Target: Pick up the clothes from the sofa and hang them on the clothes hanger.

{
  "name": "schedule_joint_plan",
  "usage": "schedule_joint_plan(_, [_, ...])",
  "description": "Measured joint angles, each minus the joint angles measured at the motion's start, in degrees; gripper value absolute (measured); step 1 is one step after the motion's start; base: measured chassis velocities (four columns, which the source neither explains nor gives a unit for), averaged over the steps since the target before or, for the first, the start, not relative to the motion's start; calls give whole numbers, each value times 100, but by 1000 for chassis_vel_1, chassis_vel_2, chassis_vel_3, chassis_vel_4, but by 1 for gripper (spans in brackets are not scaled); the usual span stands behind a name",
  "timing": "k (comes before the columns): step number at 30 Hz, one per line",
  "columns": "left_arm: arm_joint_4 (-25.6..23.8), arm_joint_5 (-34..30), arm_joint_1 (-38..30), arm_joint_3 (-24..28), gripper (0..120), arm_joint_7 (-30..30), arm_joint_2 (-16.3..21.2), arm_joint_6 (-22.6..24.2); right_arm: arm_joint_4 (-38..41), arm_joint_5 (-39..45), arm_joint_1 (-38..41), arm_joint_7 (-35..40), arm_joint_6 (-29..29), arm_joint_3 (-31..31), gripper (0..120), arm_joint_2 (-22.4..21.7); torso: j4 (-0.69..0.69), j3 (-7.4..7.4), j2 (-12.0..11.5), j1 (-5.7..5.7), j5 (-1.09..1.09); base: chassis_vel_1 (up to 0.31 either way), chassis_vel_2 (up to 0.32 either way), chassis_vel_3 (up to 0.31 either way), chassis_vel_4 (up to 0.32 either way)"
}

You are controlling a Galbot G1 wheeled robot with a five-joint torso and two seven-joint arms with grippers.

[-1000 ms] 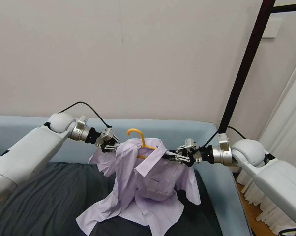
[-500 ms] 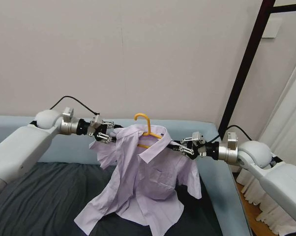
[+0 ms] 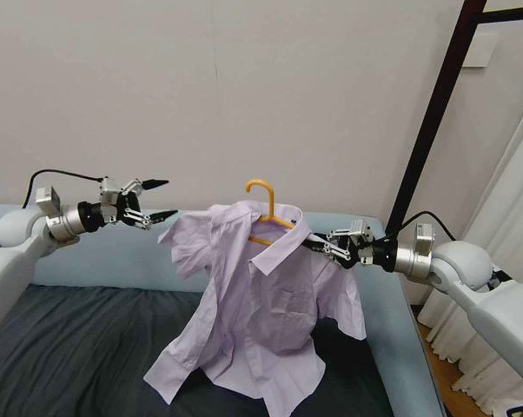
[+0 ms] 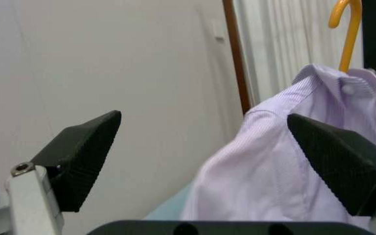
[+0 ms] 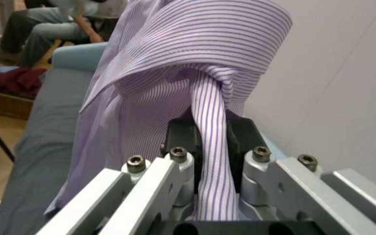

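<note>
Lilac shirt point(image 3: 261, 304) on yellow hanger point(image 3: 268, 204), lifted above the sofa point(image 3: 88, 261), hem trailing on the dark seat. Right gripper point(image 3: 331, 246) pinches one shoulder and carries it alone. Left gripper point(image 3: 162, 198) has released and withdrawn toward the sofa's left end, jaws apart (hanging not yet done).

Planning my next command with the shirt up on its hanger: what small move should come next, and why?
Probably lift the right claw a little higher, toward the dark post. It alone is clamped on the shirt at the shoulder, over the yellow hanger. The left claw is open and apart from the shirt, and the hem hangs low over the dark sofa cover.
</note>
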Motion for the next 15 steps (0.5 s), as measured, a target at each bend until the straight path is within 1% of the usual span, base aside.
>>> schedule_joint_plan(1, [-355,-47,273,-80,100,-366,5,-38,64,32,1,98,-46,55,7,-73,2,0,0,-1,3,0,0,0,0])
schedule_joint_plan(2, [-819,-49,569,-122,100,-936,-44,-46,156,61,-44,201,-108,182,7,-213,1,0,0,-1,4,0,0,0,0])
schedule_joint_plan(3, [-1141,-17,723,-135,100,-1328,-126,-35,231,75,-118,271,-143,298,7,-359,-3,0,0,-1,3,0,0,0,0])
schedule_joint_plan(4, [-1141,-17,723,-135,100,-1328,-126,-35,231,75,-118,271,-143,298,7,-359,-3,0,0,-1,3,0,0,0,0])
schedule_joint_plan(5, [-1452,37,854,-135,100,-1688,-212,2,296,83,-202,322,-184,424,7,-508,-6,0,0,-1,2,0,0,0,0])
schedule_joint_plan(7, [-2236,152,1208,-161,100,-2482,-397,171,408,107,-305,424,-265,584,7,-866,-14,0,0,0,8,0,0,0,0])
schedule_joint_plan(8, [-2508,188,1359,-197,100,-2769,-462,234,443,114,-305,450,-275,594,7,-1013,-13,-1,0,0,7,0,0,0,0])
schedule_joint_plan(9, [-2508,188,1359,-197,100,-2769,-462,234,443,114,-305,450,-275,594,7,-1013,-13,-1,0,0,7,0,0,0,0])
schedule_joint_plan(11, [-3074,319,1708,-250,100,-3382,-629,407,542,159,-307,467,-271,601,7,-1337,-9,-1,0,-1,6,0,0,0,0])
schedule_joint_plan(13, [-3444,404,1999,-299,100,-3851,-752,575,642,225,-307,488,-264,601,7,-1492,-5,-1,0,-1,3,0,0,0,0])
schedule_joint_plan(14, [-3444,404,1999,-299,100,-3851,-752,575,642,225,-307,488,-264,601,7,-1492,-5,-1,0,-1,3,0,0,0,0])
schedule_joint_plan(15, [-3561,440,2093,-301,100,-4013,-801,629,686,257,-307,501,-261,601,7,-1519,-5,-1,0,-1,3,0,0,0,0])
